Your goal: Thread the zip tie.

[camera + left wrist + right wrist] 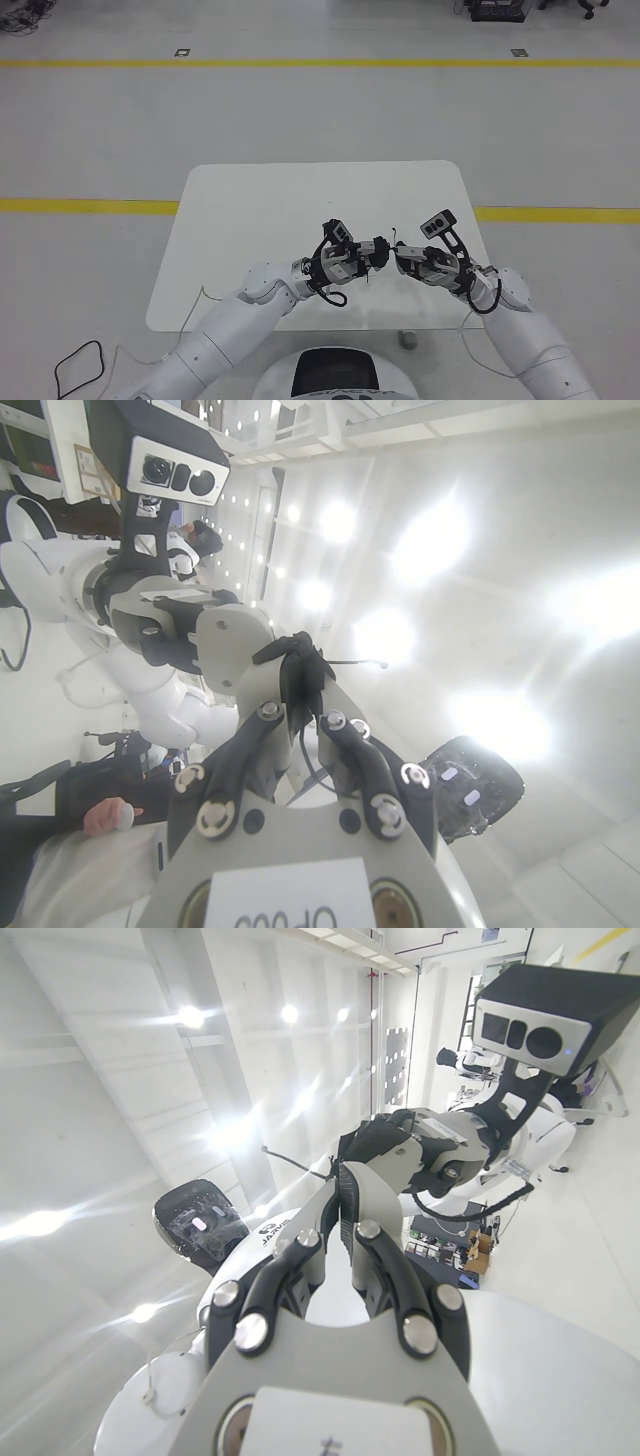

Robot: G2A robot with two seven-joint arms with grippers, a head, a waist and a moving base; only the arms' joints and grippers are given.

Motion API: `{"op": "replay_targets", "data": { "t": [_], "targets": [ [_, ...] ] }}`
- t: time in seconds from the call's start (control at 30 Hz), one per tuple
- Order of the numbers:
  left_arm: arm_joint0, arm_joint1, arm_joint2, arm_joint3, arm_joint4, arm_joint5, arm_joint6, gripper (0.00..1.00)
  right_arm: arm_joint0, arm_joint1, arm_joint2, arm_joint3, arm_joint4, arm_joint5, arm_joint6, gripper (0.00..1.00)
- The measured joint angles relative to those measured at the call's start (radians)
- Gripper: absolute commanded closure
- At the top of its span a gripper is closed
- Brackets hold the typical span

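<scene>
Both grippers hang above the near part of the white table [300, 200], tip to tip. A thin black zip tie [393, 240] is pinched between them. My left gripper [380, 250] is shut on the zip tie [350, 662], whose free end sticks out sideways past the fingertips, while another strand curves back under the fingers. My right gripper [403, 260] is also shut on the zip tie [292, 1162], and a short length with a small knob at its end pokes out beyond its closed pads. In each wrist view the other arm's gripper sits right against my own gripper [300, 680] [336, 1188].
The table top around the arms is bare white, with its front edge [300, 328] just under the forearms. Yellow floor lines [90, 206] run past the table. A black cable loop [78, 365] lies on the floor at the near left.
</scene>
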Motion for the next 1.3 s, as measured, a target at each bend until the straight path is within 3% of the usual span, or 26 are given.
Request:
{"op": "replay_targets", "data": {
  "t": [1.3],
  "targets": [
    [0.000,0.000,0.000,0.000,0.000,0.000,0.000,1.00,0.029,-0.017,-0.011,0.063,-0.066,0.043,-0.034,1.00]
  ]
}}
